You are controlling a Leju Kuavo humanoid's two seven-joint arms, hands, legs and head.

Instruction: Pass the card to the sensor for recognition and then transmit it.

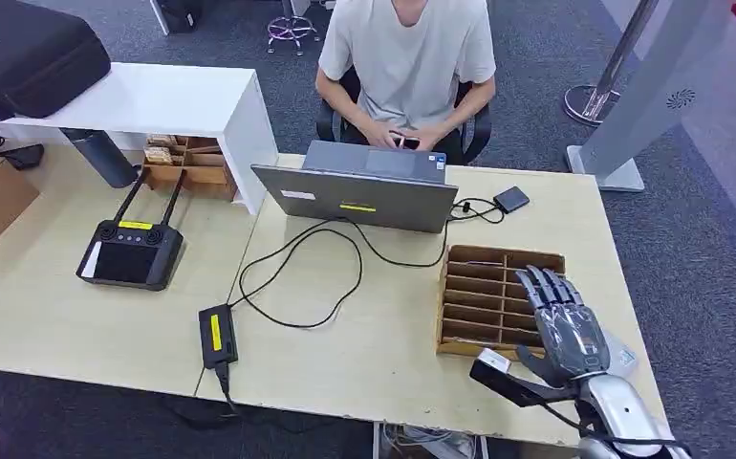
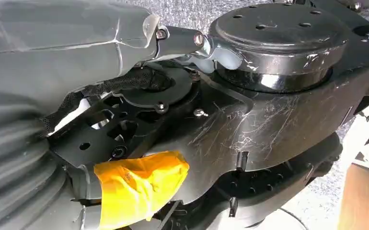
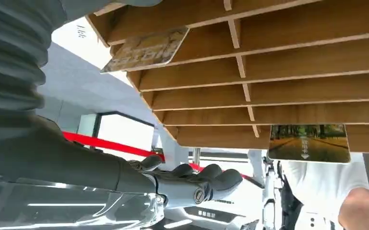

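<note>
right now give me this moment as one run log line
right hand: empty, fingers apart, over wooden card rack | cards in rack slots, none picked | left hand: hanging by robot body | person seated behind laptop

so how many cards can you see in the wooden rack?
2, both in the right wrist view: one card near the wooden rack's end, another card in a slot further along. The right hand may hide more.
</note>
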